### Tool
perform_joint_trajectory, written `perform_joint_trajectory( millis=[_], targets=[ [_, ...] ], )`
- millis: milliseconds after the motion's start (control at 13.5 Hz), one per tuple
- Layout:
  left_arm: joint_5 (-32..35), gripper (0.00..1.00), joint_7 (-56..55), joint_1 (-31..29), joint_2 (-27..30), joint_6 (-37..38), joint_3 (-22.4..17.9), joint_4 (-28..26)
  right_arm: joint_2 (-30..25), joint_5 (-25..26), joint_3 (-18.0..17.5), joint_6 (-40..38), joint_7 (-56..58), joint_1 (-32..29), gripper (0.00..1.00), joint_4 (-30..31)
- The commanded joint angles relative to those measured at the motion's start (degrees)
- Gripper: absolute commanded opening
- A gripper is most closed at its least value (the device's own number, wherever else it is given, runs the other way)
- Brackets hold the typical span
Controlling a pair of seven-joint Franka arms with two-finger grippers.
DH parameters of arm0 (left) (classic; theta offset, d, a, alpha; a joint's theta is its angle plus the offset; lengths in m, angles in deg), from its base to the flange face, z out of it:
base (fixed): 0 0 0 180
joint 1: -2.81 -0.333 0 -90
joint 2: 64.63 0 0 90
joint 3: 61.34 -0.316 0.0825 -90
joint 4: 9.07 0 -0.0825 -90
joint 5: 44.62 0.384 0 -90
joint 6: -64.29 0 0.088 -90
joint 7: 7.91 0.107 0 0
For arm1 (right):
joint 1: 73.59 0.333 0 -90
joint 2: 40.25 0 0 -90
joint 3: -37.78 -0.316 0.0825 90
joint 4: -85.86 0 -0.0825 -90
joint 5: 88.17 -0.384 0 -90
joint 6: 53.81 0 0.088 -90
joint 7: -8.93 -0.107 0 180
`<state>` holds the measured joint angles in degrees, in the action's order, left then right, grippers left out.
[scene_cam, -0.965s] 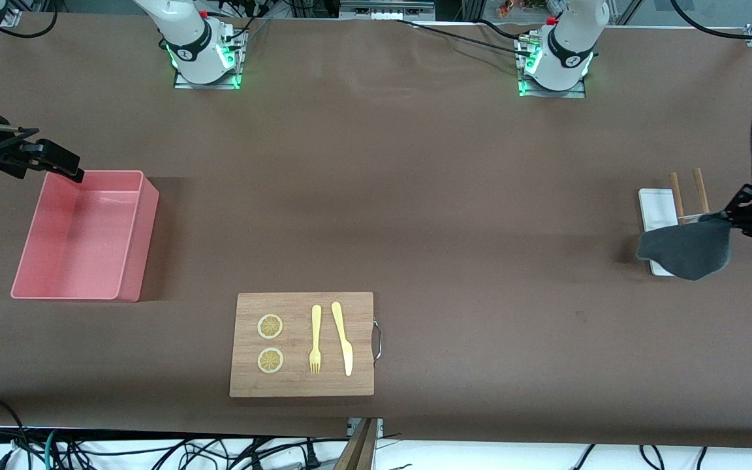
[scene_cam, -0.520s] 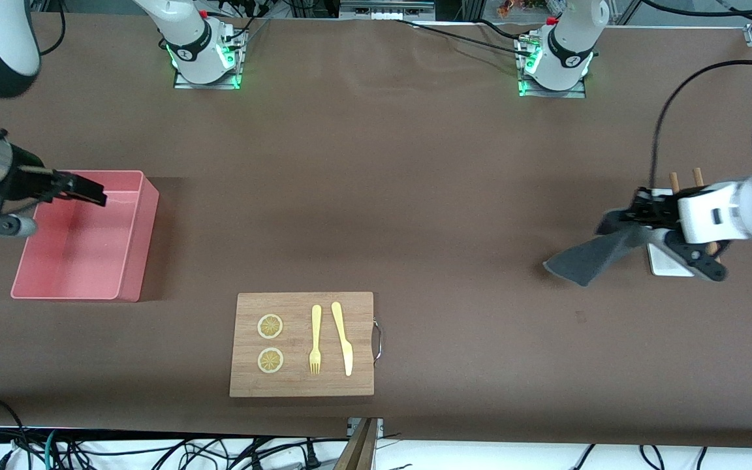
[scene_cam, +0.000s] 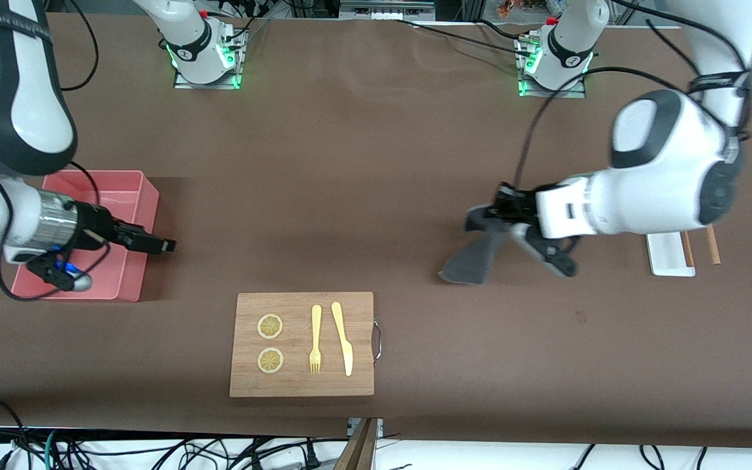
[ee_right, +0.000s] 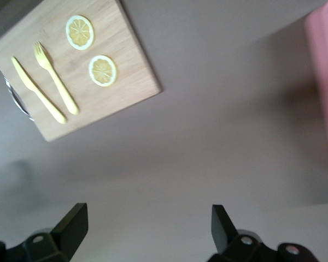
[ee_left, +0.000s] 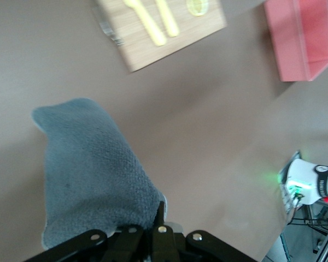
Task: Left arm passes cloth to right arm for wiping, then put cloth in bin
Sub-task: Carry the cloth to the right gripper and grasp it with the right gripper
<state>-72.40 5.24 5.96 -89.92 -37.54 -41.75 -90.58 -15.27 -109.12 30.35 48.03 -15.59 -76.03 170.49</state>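
Two arms work above a brown table (scene_cam: 376,170), and both reach toward its middle, which reads as the approach to a handover. Taking the front view as a clock face, the left arm comes in from about three o'clock; its left gripper (scene_cam: 488,219) is clamped tight on one edge of the cloth (scene_cam: 474,261), pinching a corner so the rest of the dark grey rag droops free over bare table, a loose flap that gives the other arm something to take. In the left wrist view the cloth (ee_left: 87,174) hangs from the closed fingers with the board and the bin far off. At nine o'clock the right gripper (scene_cam: 154,245) hovers over the inner edge of the bin (scene_cam: 134,189), a pink tub sitting empty, probably kept at that arm's end so the rag can be dropped there after wiping. Its fingers (ee_right: 71,224) stand wide apart with nothing between them, ready to receive. At about six o'clock lies the wooden cutting board (scene_cam: 301,344), carrying a yellow knife (scene_cam: 343,337), a yellow fork (scene_cam: 315,339) and two lemon slices (scene_cam: 270,326). Near three o'clock, partly under the left arm, a white tray (scene_cam: 666,254) rests beside two brown sticks (scene_cam: 713,245). The pass itself has not happened yet.
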Motion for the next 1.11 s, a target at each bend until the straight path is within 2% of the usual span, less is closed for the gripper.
perform_joint_trajectory(
  millis=[0, 223, 371, 594, 816, 965, 1039],
  targets=[
    [-5.4, 0.00, -0.5, 6.6, -0.5, -6.6, -0.6, 0.0, 3.2, -3.4, -4.6, 5.6, -10.5, 0.1, 1.00, -0.5],
    [-7.5, 0.00, -1.5, 14.1, -1.5, -19.3, -0.5, 0.1, 6.9, -3.6, -9.3, 11.4, -18.8, 0.3, 1.00, -0.5],
    [-11.7, 0.00, -3.3, 17.6, -1.9, -26.1, -0.6, 0.0, 9.0, -3.6, -10.8, 13.6, -22.4, 1.0, 1.00, -0.2],
    [-12.0, 0.00, -5.5, 21.6, -3.4, -35.1, -0.6, -0.4, 10.4, -3.6, -13.5, 17.9, -26.3, 1.3, 1.00, 3.0],
    [-12.9, 0.00, -6.3, 24.1, -4.7, -40.9, -0.6, -0.4, 11.7, -3.6, -16.1, 22.3, -30.4, 1.3, 1.00, 5.5],
    [-13.2, 0.00, -6.3, 24.5, -4.8, -41.3, -0.7, -0.4, 12.5, -4.1, -17.1, 22.9, -30.7, 1.3, 1.00, 6.1],
    [-13.2, 0.00, -6.3, 24.5, -4.8, -41.3, -0.6, -0.4, 12.5, -6.5, -17.6, 23.1, -30.7, 1.4, 1.00, 6.7]
  ],
)
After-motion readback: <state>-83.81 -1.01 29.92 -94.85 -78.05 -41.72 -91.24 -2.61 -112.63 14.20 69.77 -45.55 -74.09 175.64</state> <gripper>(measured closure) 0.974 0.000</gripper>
